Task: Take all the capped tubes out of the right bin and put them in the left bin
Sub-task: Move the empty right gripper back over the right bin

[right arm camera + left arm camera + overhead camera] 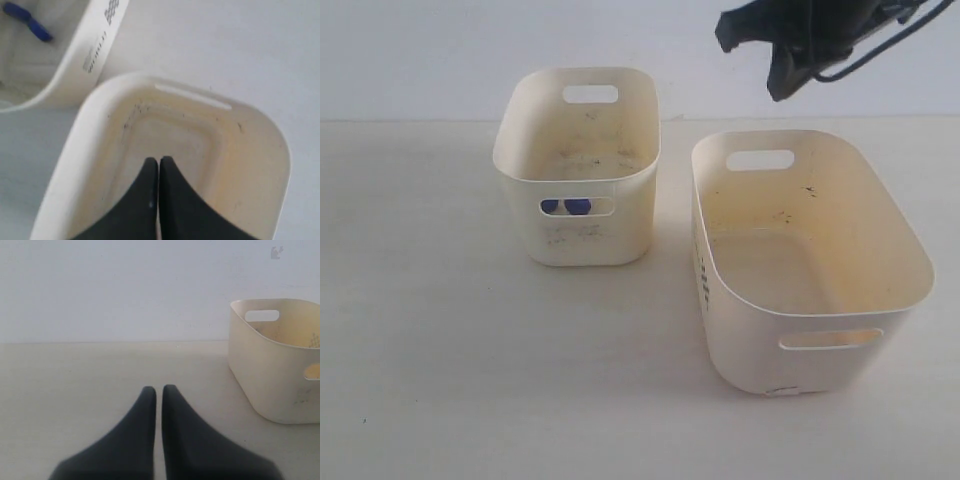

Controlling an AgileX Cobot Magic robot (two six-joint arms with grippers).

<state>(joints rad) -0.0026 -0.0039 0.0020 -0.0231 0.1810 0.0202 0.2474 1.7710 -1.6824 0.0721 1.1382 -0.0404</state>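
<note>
Two blue caps of capped tubes (pixel 577 206) show through the front handle slot of the left bin (pixel 620 175). A blue-capped tube (pixel 30 22) also lies inside that left bin (pixel 75 65) in the right wrist view. No orange-red cap shows. The right bin (pixel 740 330) holds no tube that I can see. My right gripper (pixel 785 85) hangs shut and empty above its far end. In the right wrist view the right gripper (pixel 159 161) points down into the right bin (pixel 260 150). My left gripper (pixel 159 389) is shut and empty, well above the table, with the left bin (pixel 270 385) off to one side.
The bins stand on a pale tabletop (pixel 470 380) with a white wall (pixel 420 50) behind. A narrow strip of table (pixel 672 230) separates the two bins. Dark lettering (pixel 701 272) runs down the right bin's side. The left arm does not show in the exterior view.
</note>
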